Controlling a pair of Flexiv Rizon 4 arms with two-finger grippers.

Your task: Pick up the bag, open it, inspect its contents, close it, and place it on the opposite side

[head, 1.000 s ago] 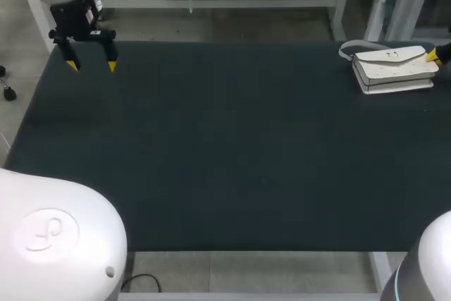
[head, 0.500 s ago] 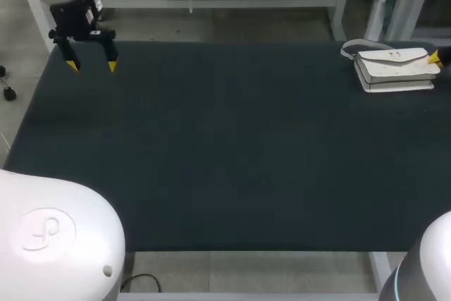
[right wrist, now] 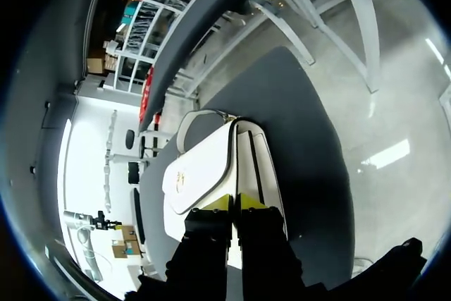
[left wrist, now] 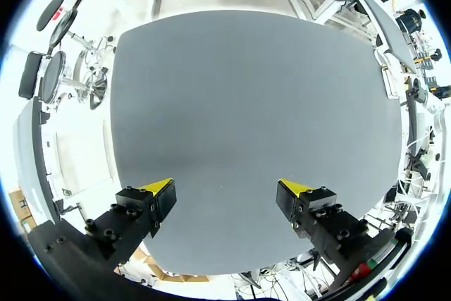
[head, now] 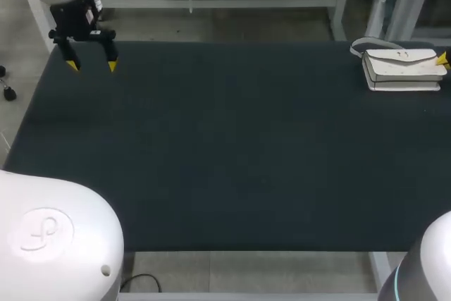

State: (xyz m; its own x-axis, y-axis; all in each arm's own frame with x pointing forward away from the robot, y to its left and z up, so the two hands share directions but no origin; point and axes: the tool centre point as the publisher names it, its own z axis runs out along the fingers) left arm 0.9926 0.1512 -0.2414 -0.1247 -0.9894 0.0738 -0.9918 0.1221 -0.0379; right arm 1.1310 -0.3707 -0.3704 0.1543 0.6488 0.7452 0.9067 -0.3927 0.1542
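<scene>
A white bag (head: 402,68) with a flap and a small clasp lies at the table's far right, its pale strap (head: 366,46) looped behind it. At the bag's right end, only the yellow tips of my right gripper (head: 442,60) show at the view's edge. In the right wrist view that gripper (right wrist: 230,202) has its fingers pressed together, shut on the near end of the bag (right wrist: 211,167). My left gripper (head: 91,65) hangs open over the far left corner, holding nothing. The left wrist view shows its gripper (left wrist: 225,192) spread wide above bare tabletop.
The dark table (head: 225,146) stretches between the two grippers with nothing else on it. Its far edge (head: 225,41) runs just behind the bag and the left gripper.
The bag has slid to the right along the far edge, together with my right gripper. The left arm has kept still.
</scene>
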